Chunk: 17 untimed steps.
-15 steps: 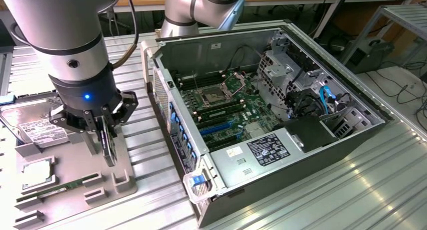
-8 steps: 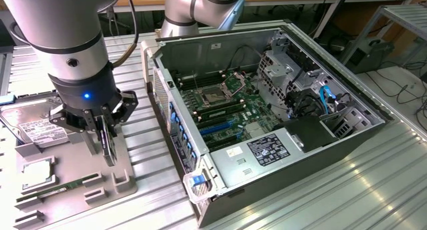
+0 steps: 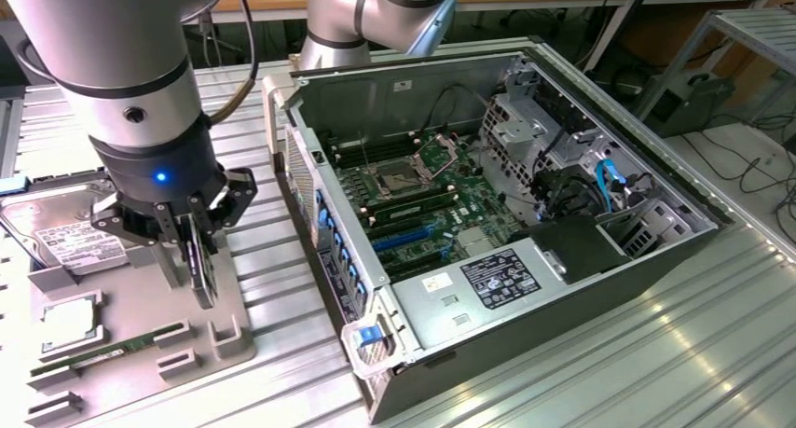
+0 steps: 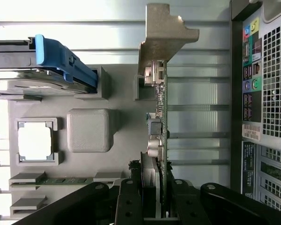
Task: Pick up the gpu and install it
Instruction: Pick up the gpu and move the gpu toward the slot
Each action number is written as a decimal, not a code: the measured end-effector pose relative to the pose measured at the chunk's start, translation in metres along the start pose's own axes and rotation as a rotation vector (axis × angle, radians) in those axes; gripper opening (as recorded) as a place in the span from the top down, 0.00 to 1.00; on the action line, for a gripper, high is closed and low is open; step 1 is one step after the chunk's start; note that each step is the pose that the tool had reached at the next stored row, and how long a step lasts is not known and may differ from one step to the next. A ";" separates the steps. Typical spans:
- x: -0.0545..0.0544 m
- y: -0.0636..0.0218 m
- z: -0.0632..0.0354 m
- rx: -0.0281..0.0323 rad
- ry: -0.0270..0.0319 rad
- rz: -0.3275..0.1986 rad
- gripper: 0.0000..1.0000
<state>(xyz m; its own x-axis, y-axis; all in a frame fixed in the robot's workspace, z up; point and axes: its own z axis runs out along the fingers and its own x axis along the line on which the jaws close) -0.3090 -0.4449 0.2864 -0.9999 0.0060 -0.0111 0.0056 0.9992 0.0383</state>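
Plainly, you had the gripper closed on the gpu, with a finger pressed on each face of the card. In the exterior view the card hung on edge below the wrist, a thin dark slab over the grey tray at that view's left. Whether its lower edge touched the tray or sat just clear of it, you could not have told from either camera.

From the wrist view you looked along the card's edge. The gpu ran straight out from between the gripper fingers. Its silver bracket was at the far end, past the edge of the tray and over the slatted metal table. Small metal parts stood out from one face of the card.

The other parts lay in their tray pockets:
- The hard drive with its white label sat beside the arm, and its blue handle showed in the wrist view.
- The square processor lay nearer the camera.
- The green memory stick lay on edge in its slot just in front of the processor.

The open computer case stood just beside the tray toward the exterior view's right, on its side. Its motherboard faced up, and the card was outside the case. The case's rear panel, with ports and vent holes, ran alongside the card in the wrist view.
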 end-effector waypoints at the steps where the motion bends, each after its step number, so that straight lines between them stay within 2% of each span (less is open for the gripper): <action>1: 0.000 0.0000 -0.0002 -0.0001 -0.0001 0.000 0.72; 17: 0.000 0.0002 -0.0057 -0.0001 0.0000 0.000 0.72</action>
<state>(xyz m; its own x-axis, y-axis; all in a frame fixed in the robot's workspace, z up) -0.3090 -0.4449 0.2921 -0.9999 0.0060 -0.0111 0.0056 0.9992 0.0384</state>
